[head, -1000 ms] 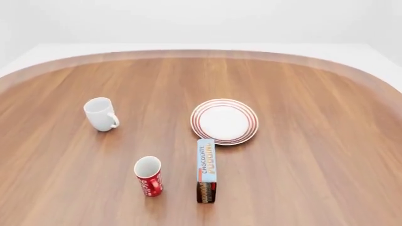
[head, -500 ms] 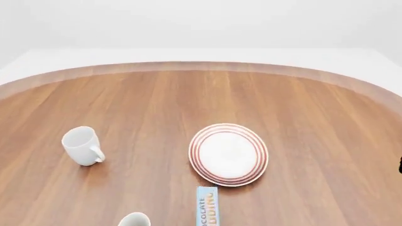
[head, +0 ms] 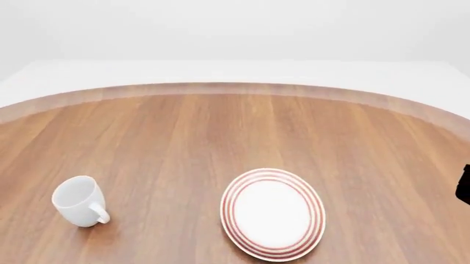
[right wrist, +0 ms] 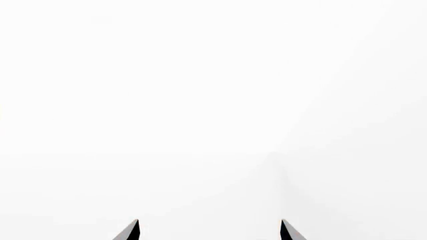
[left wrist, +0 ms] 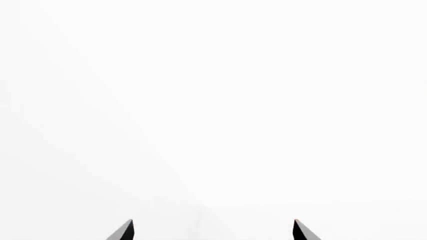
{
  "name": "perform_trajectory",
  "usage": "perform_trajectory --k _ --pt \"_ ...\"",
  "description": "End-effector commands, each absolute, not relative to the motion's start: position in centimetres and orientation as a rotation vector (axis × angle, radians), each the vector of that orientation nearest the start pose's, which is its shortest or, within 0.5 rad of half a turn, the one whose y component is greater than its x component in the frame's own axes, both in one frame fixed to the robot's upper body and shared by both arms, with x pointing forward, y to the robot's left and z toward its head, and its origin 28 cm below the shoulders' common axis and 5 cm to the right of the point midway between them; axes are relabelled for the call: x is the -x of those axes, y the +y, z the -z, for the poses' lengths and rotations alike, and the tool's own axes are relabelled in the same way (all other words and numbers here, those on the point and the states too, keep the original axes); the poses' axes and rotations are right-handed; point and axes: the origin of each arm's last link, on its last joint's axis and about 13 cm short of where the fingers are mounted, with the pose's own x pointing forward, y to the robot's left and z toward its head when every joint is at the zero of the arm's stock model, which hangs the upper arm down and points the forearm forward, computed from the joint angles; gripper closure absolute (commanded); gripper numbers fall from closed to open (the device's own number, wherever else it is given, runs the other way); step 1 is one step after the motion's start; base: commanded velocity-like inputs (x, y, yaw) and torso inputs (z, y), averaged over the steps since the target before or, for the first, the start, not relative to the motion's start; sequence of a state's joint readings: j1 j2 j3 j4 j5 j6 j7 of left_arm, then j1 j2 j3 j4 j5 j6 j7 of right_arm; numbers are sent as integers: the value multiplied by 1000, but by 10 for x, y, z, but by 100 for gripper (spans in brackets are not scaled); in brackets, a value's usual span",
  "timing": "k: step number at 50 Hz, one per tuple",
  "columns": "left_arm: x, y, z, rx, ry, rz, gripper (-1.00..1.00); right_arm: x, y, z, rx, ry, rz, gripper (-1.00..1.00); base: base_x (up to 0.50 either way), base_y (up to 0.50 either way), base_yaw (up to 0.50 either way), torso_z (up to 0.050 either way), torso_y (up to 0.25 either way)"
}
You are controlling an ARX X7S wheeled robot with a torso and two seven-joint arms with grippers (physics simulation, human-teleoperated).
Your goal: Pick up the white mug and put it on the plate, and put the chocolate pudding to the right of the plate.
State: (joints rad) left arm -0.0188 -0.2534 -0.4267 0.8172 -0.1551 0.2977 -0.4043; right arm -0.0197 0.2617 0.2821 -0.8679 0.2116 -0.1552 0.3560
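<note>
White walls and a pale floor surround the wooden bench [head: 220, 132] in the head view. On it the white mug [head: 78, 201] stands upright at the left, with its handle toward the near right. The plate [head: 273, 213] sits flat, well apart to the right of the mug. A dark part shows at the right edge; what it is I cannot tell. The left wrist view shows the left claw [left wrist: 212, 231] with tips apart, holding nothing, before plain white. The right wrist view shows the right claw [right wrist: 208, 231] also spread and empty.
</note>
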Motion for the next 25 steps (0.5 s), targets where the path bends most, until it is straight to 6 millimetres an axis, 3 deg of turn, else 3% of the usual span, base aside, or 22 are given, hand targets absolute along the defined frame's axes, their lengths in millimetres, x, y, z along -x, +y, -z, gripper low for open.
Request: perform_trajectory --k 1,9,20,25 --pt "-147 289 -215 -60 -1231 -544 -100 -154 -159 -203 27 -1028 391 -100 0 0 0 0 0" --pt "-147 288 -215 -60 -1224 -537 -100 -155 -156 -203 42 -1009 384 -100 0 0 0 0 0" --pt "-149 287 -215 -63 -1202 -523 -100 -154 -155 -205 53 -1007 384 -100 -5 478 0 0 0" --pt "-152 285 -213 -69 -1169 -500 -100 -154 -156 -205 52 -1001 404 -100 0 17 0 0 0"
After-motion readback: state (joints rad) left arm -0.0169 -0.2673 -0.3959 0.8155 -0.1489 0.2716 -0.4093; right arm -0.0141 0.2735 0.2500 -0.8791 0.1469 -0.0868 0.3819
